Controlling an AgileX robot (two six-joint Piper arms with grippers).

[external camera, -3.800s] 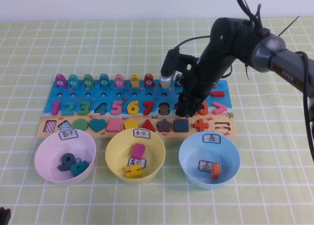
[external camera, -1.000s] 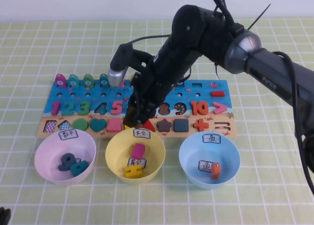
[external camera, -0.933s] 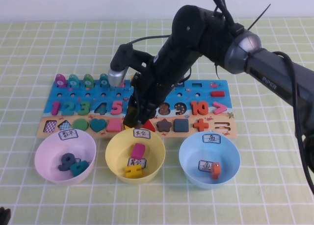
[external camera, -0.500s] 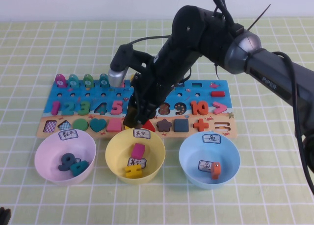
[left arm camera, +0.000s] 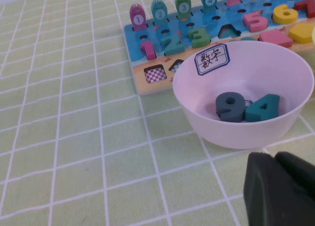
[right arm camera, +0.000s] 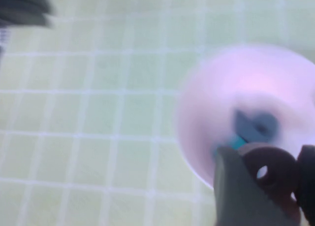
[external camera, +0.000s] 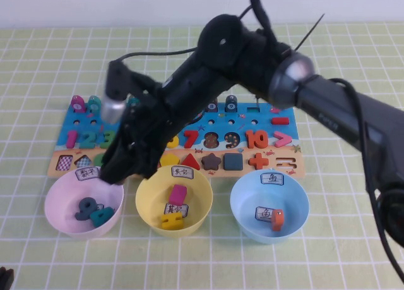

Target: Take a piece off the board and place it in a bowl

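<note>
My right gripper (external camera: 118,169) hangs over the back right rim of the pink bowl (external camera: 58,190), blurred by motion. It is shut on the piece (right arm camera: 268,173), a dark brownish-purple 8 pinched between the two fingers (right arm camera: 236,191) just above the pink bowl (right arm camera: 246,78). In the high view the piece is hidden by the gripper. A grey-blue 9 (external camera: 84,208) and a teal 4 (external camera: 103,215) lie in the bowl. The board (external camera: 285,129) lies behind the bowls. My left gripper (left arm camera: 281,189) hangs shut above the table, well off to the front left of the pink bowl (left arm camera: 211,127).
A yellow bowl (external camera: 146,205) with a pink block and a yellow piece stands in the middle. To its right a light blue bowl (external camera: 243,209) holds an orange piece. The right arm stretches across the board from the right. A green checked cloth covers the table.
The right arm has swung left with the piece, from above the board behind the yellow bowl to above the pink bowl's rim. The left gripper has not moved.
</note>
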